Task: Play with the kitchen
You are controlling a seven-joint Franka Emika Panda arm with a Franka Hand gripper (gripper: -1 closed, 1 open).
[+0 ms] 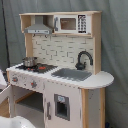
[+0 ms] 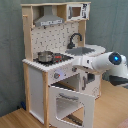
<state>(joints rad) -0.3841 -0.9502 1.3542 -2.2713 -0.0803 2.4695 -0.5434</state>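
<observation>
The hand (image 2: pixel 84 76) sits at about counter height at the right of the kitchen (image 2: pixel 55 55) in the second exterior view, above the open oven door (image 2: pixel 70 104), and whether its fingers are apart or together I cannot tell. The white arm (image 2: pixel 102 64) reaches in from the second exterior view's right, crossing in front of the counter edge, a blue light showing on its rounded joint.

The kitchen stands upright on a wood floor (image 2: pixel 15 117) against a grey curtain (image 1: pixel 115 45), filling the middle of both exterior views. The oven door hangs outward, hinged at its side, its window frame standing upright.

On the stovetop (image 1: pixel 35 67) a metal pot (image 1: pixel 30 61) sits on the burner at the first exterior view's left. The grey sink (image 1: pixel 71 74) lies just beside the stovetop, with the black faucet (image 1: pixel 83 59) curving over its far edge. Behind them runs the pegboard back (image 1: pixel 57 50); above it the hood (image 1: pixel 37 27) and a toy microwave (image 1: pixel 71 23) sit under the top shelf (image 1: pixel 60 14).

In the first exterior view a white shape, possibly part of the robot, shows at the bottom left corner; two knobs (image 1: pixel 24 81) dot the front panel.
</observation>
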